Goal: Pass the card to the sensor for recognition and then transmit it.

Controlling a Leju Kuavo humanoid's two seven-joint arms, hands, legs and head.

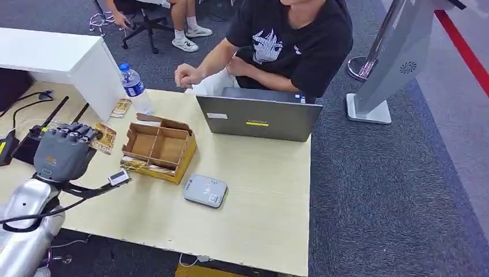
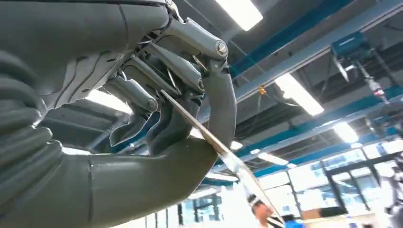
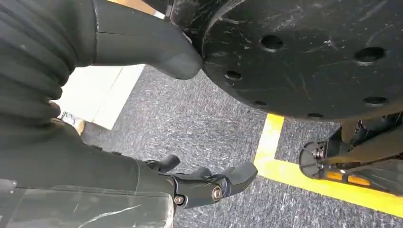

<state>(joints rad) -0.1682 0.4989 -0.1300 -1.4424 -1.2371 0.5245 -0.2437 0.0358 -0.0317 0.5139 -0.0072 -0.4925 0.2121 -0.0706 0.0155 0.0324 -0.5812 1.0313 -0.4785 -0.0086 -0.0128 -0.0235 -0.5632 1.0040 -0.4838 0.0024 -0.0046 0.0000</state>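
My left hand (image 1: 63, 153) is raised over the left part of the wooden table (image 1: 259, 213), its back toward me. It pinches a gold-brown card (image 1: 105, 138) that sticks out toward the cardboard box. In the left wrist view the card (image 2: 209, 137) shows edge-on between the thumb and the fingers (image 2: 221, 102). The sensor (image 1: 205, 190), a flat grey-white pad, lies on the table to the right of the hand, in front of the box. My right hand (image 3: 204, 183) hangs over the carpet with its fingers apart and nothing in it.
A compartmented cardboard box (image 1: 158, 147) stands between hand and laptop (image 1: 259, 118). A water bottle (image 1: 134, 88) and a second card (image 1: 121, 108) lie behind it. A person (image 1: 288, 46) sits across the table. Black radios (image 1: 34, 135) lie at the left edge.
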